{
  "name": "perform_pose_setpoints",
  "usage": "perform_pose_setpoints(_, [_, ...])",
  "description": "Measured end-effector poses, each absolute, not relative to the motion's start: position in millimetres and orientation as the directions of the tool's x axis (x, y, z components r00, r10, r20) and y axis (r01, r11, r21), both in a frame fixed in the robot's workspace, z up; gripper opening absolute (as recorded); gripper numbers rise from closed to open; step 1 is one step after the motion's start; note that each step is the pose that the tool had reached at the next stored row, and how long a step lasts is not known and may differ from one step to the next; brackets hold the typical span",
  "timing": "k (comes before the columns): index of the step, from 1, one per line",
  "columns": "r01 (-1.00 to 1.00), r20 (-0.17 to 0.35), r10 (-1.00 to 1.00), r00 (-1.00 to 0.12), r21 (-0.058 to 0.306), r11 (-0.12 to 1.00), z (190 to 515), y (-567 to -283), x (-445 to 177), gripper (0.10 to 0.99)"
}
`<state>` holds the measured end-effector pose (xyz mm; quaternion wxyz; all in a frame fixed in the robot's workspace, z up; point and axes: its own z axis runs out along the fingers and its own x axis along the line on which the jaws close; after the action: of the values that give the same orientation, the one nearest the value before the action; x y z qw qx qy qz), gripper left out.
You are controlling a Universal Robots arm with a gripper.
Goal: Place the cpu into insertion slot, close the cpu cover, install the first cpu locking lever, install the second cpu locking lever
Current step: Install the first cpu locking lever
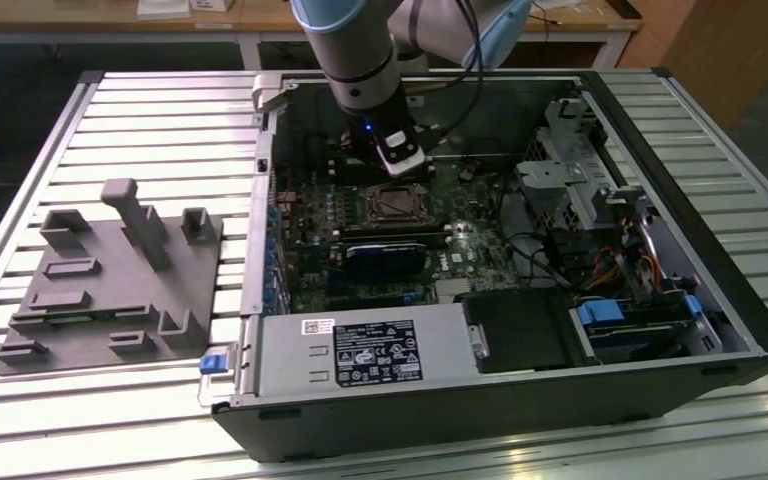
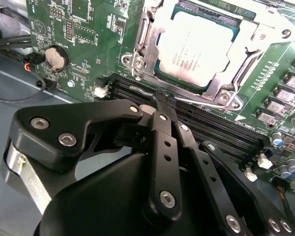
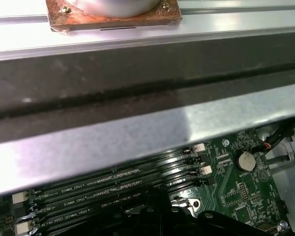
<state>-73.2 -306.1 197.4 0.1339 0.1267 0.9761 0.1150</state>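
The cpu (image 2: 196, 44) lies flat in the insertion slot (image 1: 391, 203) on the green board, its pale metal face showing through the window of the cpu cover (image 2: 150, 39). The cover is folded down over it. A thin wire locking lever (image 2: 201, 102) runs along the socket's edge beside the memory slots. My gripper (image 2: 163, 101) is shut, and its black fingertips rest right on that wire. The wire is not pinched between them. In the exterior view the gripper (image 1: 398, 165) hangs inside the open case, just behind the socket.
Long black memory slots (image 2: 221, 128) lie under the fingers. A coin battery (image 2: 55, 57) is off to one side. The case's metal wall (image 3: 137, 83) is close by. The grey power supply (image 1: 357, 355), drive cage (image 1: 584, 170) and grey parts fixture (image 1: 104, 290) surround the work area.
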Motion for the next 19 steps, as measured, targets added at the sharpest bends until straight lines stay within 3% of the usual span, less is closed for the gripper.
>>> perform_pose_setpoints(19, [0.313, -0.232, 0.373, -0.898, 0.258, 0.914, 195.5, -303.1, -73.3, 0.106])
